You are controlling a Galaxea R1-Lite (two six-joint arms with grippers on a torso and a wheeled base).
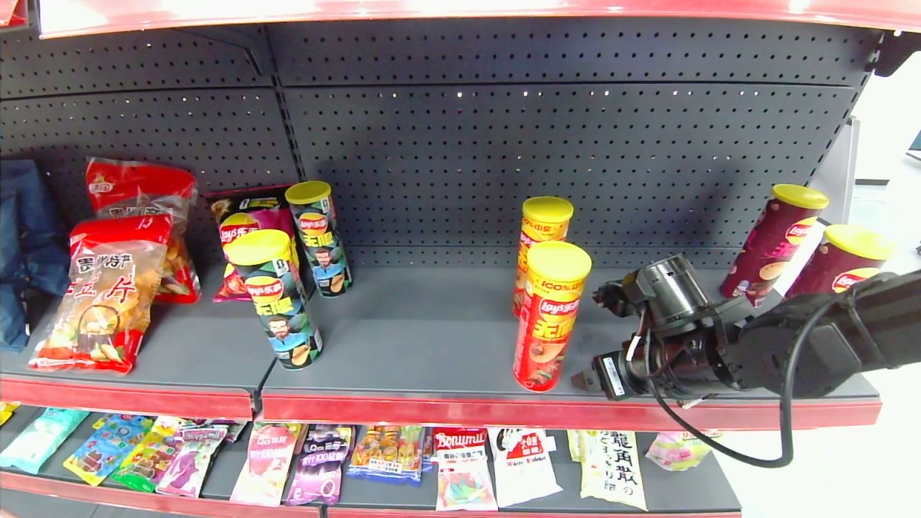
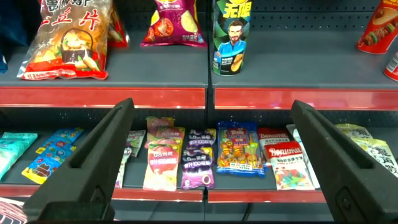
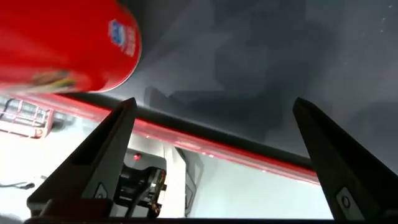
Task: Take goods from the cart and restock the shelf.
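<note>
- Your right end effector sits just beside the red cardboard crisp tube with a yellow plastic lid, its fingers spread apart and gripping nothing.
- That tube stands upright near the front edge of the grey metal shelf, just in front of a matching second tube.
- Expect it to be light, stiff, smooth-sided and easily tipped, so take it mid-body, not by the lid.
- Your left end effector is also spread wide and empty, facing the colourful snack sachets on the lower shelf.
</note>
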